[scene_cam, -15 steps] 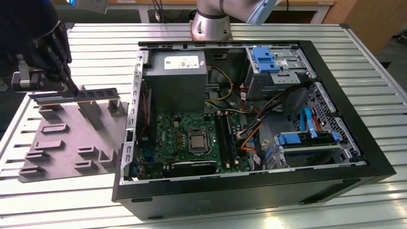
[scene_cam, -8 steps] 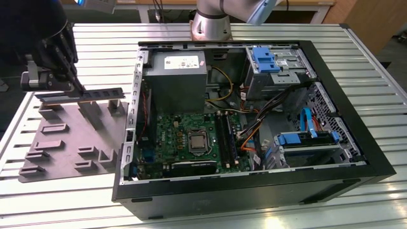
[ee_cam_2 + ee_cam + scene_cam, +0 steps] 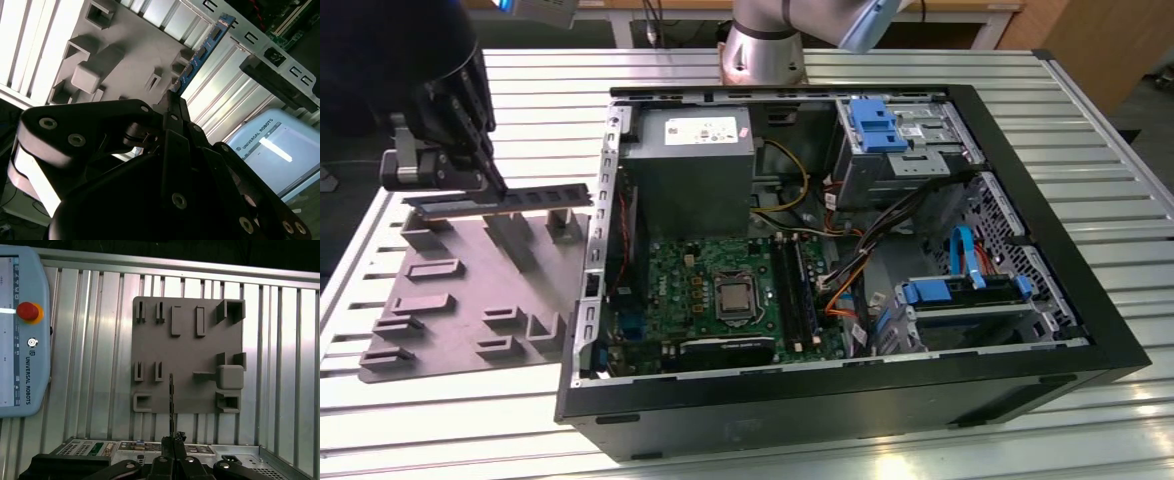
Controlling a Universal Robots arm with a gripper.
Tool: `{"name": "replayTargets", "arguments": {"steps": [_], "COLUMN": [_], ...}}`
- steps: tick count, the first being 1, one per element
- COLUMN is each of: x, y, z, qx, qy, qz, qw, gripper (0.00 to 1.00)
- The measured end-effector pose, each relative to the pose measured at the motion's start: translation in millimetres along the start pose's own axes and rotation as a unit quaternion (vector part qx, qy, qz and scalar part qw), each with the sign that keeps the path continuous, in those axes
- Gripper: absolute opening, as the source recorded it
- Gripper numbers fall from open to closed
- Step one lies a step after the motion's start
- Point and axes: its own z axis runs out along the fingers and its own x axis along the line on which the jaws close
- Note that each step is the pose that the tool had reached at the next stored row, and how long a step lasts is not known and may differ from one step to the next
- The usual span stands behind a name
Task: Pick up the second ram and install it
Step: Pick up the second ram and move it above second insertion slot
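Being pinched near the middle by the hand [image 3: 483, 186], the second ram [image 3: 503, 200] was held level over the grey tray [image 3: 454, 300]; pick-up was judged done; seating in the motherboard slots [image 3: 794, 290] inside the case [image 3: 854, 405] was not yet done.

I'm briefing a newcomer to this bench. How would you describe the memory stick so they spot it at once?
Find the open computer case; on the exterior view's left of it lies the grey tray. Above the tray, the gripper grips the second ram: long, thin, dark, the only thing aloft.
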Motion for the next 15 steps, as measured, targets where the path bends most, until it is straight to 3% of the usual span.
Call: {"name": "replayTargets", "arguments": {"steps": [15], "x": [0.7], "y": [-15.3], "z": [-0.9], "qx": [0.0000], "qy": [0.0000], "qz": [0.000], "qw": [1.0000], "gripper": [0.12]}}
